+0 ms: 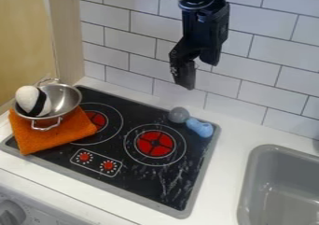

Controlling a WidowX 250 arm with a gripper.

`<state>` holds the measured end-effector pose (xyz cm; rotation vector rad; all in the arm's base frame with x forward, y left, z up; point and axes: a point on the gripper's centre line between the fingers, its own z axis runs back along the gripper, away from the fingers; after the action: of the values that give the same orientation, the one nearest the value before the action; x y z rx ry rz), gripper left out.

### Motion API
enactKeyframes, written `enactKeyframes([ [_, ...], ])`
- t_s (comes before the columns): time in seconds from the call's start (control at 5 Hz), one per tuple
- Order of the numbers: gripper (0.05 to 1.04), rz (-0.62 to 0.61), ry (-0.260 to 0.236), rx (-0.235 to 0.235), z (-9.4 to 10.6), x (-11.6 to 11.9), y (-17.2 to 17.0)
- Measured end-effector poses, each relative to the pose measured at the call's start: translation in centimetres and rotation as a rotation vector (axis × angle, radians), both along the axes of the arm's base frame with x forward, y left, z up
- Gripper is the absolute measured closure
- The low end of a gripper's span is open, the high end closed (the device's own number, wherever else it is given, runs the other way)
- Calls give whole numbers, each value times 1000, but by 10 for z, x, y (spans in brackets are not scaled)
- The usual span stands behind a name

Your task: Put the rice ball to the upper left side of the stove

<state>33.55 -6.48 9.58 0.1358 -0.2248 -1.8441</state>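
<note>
So, the score as it stands: pick-up pending, placement pending, nothing on the board that I'd call finished. The rice ball, white with its dark band, sits in the metal pot, over by the left side of the stove, and that pot is propped on the orange cloth. Close to the target, folks, very close (the pot itself leans into that upper left region, so a generous referee might hesitate), but the ball is inside the pot rather than on the stove top, and I'd judge that as not there. Up high, in front of the tiles, the gripper hangs with its fingers apart and nothing between them, well away from the ball. Left to play, by my reckoning: get over to the pot, close on the ball, lift it clear of the rim, set it down at the stove's upper left, and let go. All of the real work looks to be ahead!
</note>
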Motion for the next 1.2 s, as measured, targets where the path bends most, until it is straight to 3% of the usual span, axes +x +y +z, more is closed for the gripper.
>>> enactKeyframes([
  [0.2, 85, -1, 58, 8, -16, -10, 1],
  [0.4, 85, 22, 96, 7, -19, -14, 13],
  [0.6, 85, 100, 75, -9, -12, -10, 38],
  [0.8, 85, 148, 2, -6, 1, -18, 51],
  [1.2, 85, 328, -21, 72, 1, -36, 95],
])
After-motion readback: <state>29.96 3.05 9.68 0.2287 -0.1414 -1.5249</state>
